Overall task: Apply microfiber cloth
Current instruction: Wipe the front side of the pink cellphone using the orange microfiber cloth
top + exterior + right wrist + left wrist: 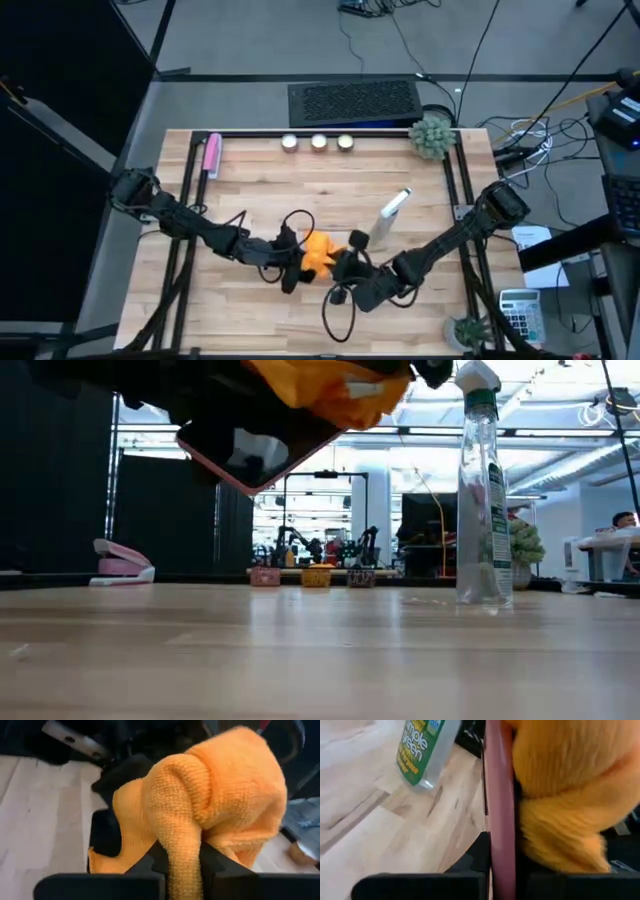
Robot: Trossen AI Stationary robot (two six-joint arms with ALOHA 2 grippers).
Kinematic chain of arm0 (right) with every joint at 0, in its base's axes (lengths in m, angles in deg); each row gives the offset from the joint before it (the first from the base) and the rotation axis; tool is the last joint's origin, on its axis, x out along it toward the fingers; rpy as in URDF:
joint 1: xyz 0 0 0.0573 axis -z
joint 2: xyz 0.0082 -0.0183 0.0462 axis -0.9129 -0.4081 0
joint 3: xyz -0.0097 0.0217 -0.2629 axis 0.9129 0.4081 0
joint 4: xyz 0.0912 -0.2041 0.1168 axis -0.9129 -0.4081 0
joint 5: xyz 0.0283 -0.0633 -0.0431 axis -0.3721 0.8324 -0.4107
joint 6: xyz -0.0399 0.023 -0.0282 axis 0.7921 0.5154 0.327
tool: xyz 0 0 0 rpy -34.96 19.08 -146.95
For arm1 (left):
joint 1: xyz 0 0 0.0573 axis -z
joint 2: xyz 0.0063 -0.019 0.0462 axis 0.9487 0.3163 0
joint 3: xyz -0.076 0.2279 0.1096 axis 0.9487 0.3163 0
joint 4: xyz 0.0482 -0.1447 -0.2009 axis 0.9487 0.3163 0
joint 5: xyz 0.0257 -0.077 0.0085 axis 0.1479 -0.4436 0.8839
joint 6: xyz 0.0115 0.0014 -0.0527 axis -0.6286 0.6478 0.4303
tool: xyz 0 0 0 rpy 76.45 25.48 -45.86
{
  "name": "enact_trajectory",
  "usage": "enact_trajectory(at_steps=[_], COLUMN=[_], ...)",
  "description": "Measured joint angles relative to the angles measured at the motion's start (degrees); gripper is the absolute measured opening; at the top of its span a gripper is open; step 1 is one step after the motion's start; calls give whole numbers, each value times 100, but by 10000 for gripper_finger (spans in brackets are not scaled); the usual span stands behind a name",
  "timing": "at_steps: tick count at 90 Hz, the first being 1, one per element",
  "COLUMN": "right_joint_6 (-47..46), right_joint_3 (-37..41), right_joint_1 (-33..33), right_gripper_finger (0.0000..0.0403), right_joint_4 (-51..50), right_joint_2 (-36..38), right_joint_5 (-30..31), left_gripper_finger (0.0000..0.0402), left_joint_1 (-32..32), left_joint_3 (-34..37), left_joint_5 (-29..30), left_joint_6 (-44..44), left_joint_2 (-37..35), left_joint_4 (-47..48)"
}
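Observation:
A black phone in a pink case (250,455) is held above the table near its front middle, tilted, with my left gripper (292,265) shut on it. The bright orange microfiber cloth (318,253) is bunched up and lies against the phone's face, as the low view shows (330,390). My right gripper (345,268) is shut on the cloth and comes from the table's right. In the left wrist view the phone shows edge-on (500,795), with the cloth (570,785) on one side of it. My left gripper pinches the phone between its two fingers (475,857), one on each flat side, at the pink case's edge (501,855). The phone is lifted clear of the table and tilted. My right gripper pinches a thick fold of the cloth (182,855) between its two fingers (215,865). The rest of the cloth bulges out beyond the fingers and lies against the dark phone (107,835), clear of the table.
A clear spray bottle (480,490) stands upright right of the grippers, toward the table's middle (393,215). A pink flat thing (212,155) lies at the far left. Three small cups (318,142) and a potted plant (432,135) line the far edge.

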Motion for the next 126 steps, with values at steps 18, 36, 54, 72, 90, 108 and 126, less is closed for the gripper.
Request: enact_trajectory(at_steps=[18,36,54,72,90,108,126], right_joint_6=[468,882,-122,218,427,-415,-398], right_joint_3=[22,18,5,26,27,11,36], right_joint_1=[-40,285,-5,22,236,-6,-23], right_gripper_finger=[22,24,22,23,23,24,24], right_joint_4=[55,778,-348,-297,315,-644,-1211], right_joint_2=[230,179,100,340,254,103,494], right_joint_5=[601,-61,148,647,63,25,577], left_gripper_finger=[12,12,12,12,12,12,12], left_joint_1=[1,-29,-42,-46,-39,-76,-83], left_joint_3=[-20,-22,-12,-20,-19,-7,-22], left_joint_5=[96,51,-11,52,-63,-117,55], left_joint_6=[-26,-39,-53,-57,-42,-61,-149], left_joint_2=[-4,7,17,-17,-12,17,-21], left_joint_4=[-196,-126,-110,-277,-132,-94,-270])
